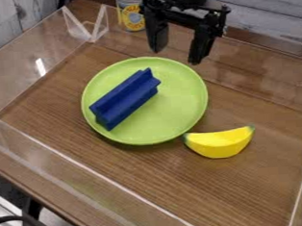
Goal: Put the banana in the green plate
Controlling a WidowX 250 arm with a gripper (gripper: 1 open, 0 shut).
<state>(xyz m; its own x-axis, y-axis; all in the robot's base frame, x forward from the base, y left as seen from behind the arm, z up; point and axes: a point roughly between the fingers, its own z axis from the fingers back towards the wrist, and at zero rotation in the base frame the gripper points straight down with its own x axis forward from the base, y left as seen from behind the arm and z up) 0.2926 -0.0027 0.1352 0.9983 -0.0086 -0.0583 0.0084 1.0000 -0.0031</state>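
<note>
Here at the wooden table (197,189), a round green plate (184,110) is seen in the middle of the view, its rim raised slightly all the way around. And on it, over toward the left side, a blue block (124,98) can be spotted, ridged along its length and laid at a slant, its upper end pointed to the right.

Now to the banana (220,142)! It is found outside the plate, on the bare wood, just beside the lower right part of the rim. Bright yellow, short and curved, it is laid on its side, with its two ends tinged green; the left end is set close to the plate's edge, and the right end is tipped a little higher in the view.

Up at the top, the black gripper (181,52) is held above the far side of the plate. Its jaws are spread wide apart, one finger to the left and one to the right, and nothing is gripped between them. The banana is left untouched, lower and to the right in the view.

Behind all this, near the top edge, a jar (132,12) with a yellowish look is partly shown, to the left of the gripper, its upper part cut off by the frame.
</note>
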